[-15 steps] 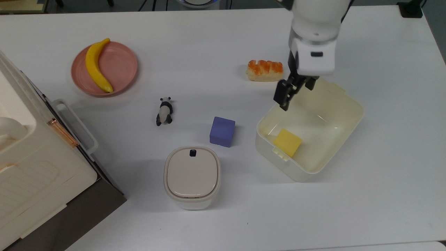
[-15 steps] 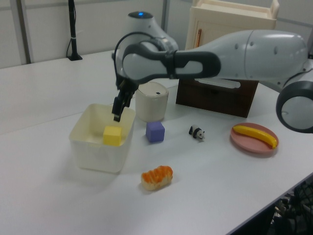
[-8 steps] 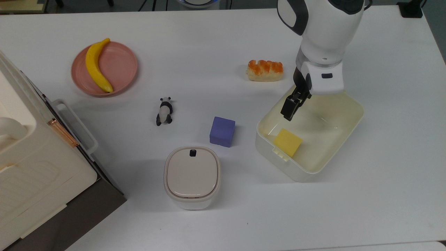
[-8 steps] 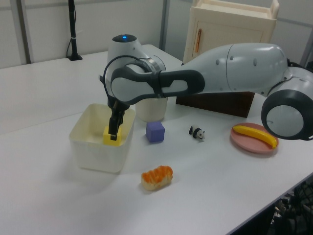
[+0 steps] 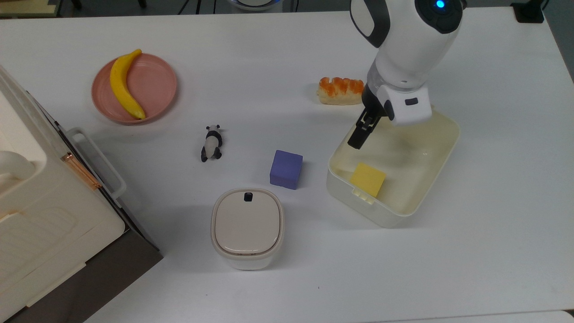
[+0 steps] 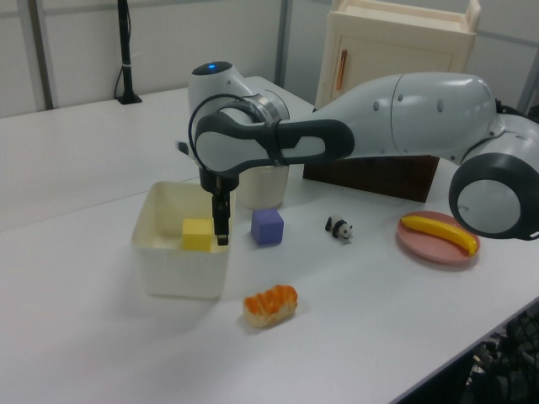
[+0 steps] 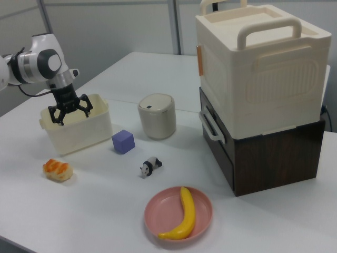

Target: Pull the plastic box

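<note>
**Claw hooked over the tub's rim**

The gripper [image 7: 69, 112], fingers spread wide, straddles the plastic box [image 5: 417, 197] wall at the top view's right. A yellow block [image 5: 367, 179] lies inside. A purple cube [image 5: 286, 169] and bread roll [image 5: 341, 90] sit near.

The box [image 5: 441, 148] has slid and turned slightly toward nine o'clock in the top view, the gripper [image 5: 361, 134] shifting with it.
</note>
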Motion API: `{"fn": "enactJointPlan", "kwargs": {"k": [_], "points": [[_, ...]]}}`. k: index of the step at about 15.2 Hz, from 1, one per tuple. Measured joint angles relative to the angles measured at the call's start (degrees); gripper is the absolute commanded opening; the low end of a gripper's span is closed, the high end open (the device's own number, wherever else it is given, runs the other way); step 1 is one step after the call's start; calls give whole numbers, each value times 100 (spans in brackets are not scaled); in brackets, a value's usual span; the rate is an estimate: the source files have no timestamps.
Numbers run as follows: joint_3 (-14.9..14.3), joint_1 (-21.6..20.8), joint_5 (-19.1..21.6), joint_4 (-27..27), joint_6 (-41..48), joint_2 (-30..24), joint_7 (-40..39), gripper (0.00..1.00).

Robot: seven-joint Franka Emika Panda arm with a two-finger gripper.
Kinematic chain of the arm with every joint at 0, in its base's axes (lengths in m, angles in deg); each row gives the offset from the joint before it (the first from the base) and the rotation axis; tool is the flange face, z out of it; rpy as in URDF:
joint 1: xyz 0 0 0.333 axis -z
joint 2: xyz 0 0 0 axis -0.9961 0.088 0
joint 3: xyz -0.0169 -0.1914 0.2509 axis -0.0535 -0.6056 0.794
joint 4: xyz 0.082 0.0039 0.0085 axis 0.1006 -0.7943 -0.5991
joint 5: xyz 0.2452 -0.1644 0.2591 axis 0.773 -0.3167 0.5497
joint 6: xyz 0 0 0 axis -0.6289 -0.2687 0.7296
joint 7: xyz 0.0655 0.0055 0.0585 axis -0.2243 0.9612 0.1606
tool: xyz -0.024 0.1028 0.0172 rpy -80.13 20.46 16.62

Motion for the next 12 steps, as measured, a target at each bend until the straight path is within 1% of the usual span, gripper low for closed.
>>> {"fn": "enactJointPlan", "kwargs": {"k": [4,9,12], "points": [[-18,147,0,47,452,-60,-137,100],[-25,460,-8,45,977,-423,-188,100],[-24,504,-247,4,1168,-449,-341,100]]}}
